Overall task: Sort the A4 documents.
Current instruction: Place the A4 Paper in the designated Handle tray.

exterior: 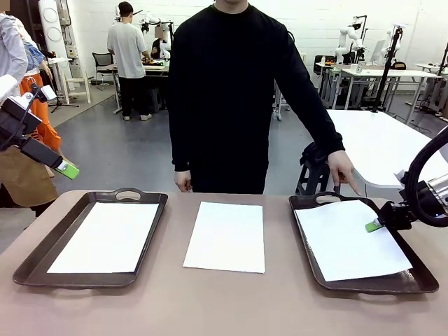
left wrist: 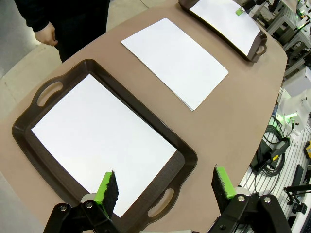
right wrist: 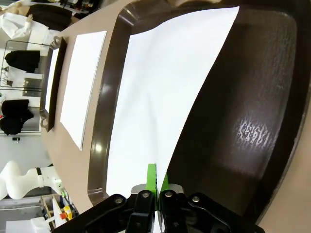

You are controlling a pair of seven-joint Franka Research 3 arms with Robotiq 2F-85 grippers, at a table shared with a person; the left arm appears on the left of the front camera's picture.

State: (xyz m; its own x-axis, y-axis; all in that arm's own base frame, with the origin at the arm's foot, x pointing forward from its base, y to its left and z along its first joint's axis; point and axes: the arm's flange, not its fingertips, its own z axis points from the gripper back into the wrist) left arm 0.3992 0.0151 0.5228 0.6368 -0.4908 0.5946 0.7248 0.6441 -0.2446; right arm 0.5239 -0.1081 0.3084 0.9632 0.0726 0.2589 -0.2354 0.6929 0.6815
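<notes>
One A4 document lies askew in the right brown tray, one edge lifted. My right gripper pinches that edge over the tray's right side. In the right wrist view its green pads are pressed together on the sheet above the tray's bare floor. Another sheet lies flat in the left tray. More white sheets rest on the table between the trays. My left gripper hangs open and empty, high at the far left, over the left tray's near corner.
A person in black stands at the far edge, one hand on the right tray's far handle, the other hand hanging by the table. The brown tabletop is bare along the near edge. Cables and equipment lie beyond the table's end.
</notes>
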